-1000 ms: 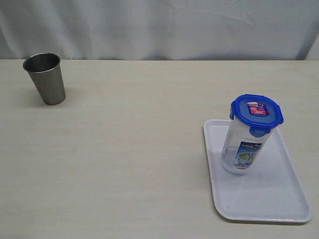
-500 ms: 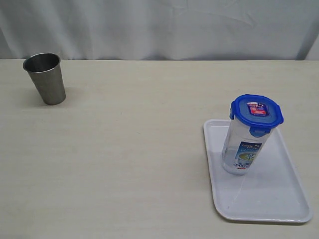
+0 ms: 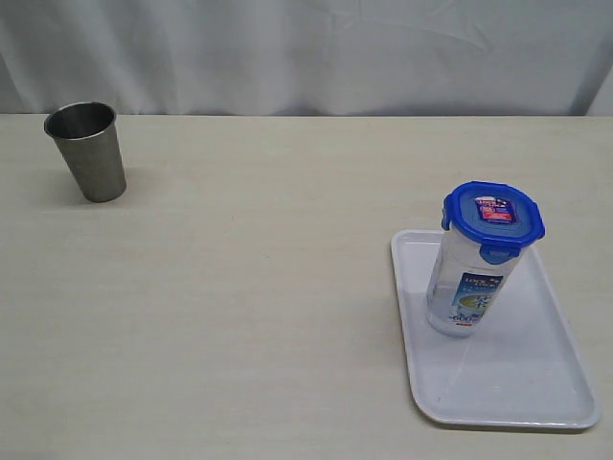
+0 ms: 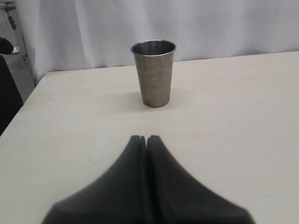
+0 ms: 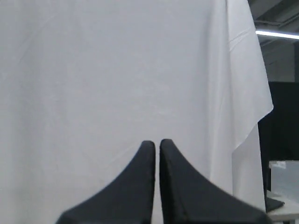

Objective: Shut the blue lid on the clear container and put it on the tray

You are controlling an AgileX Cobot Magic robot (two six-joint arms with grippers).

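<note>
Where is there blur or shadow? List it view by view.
Exterior view: even light, steel cup throws a faint shadow. Left wrist view: left gripper blurred near the lens, cup sharp. Right wrist view: right gripper dark against the bright curtain.

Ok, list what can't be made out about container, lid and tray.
- Exterior view: far tabs of the blue lid, hidden behind it; latching unclear.
- Exterior view: label print on the clear container, too small.
- Right wrist view: tray outside the frame; mostly curtain beyond the right gripper.

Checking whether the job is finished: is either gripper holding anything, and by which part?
Nothing is held. The left gripper and right gripper are both shut on nothing; the container stands free on the tray.
</note>
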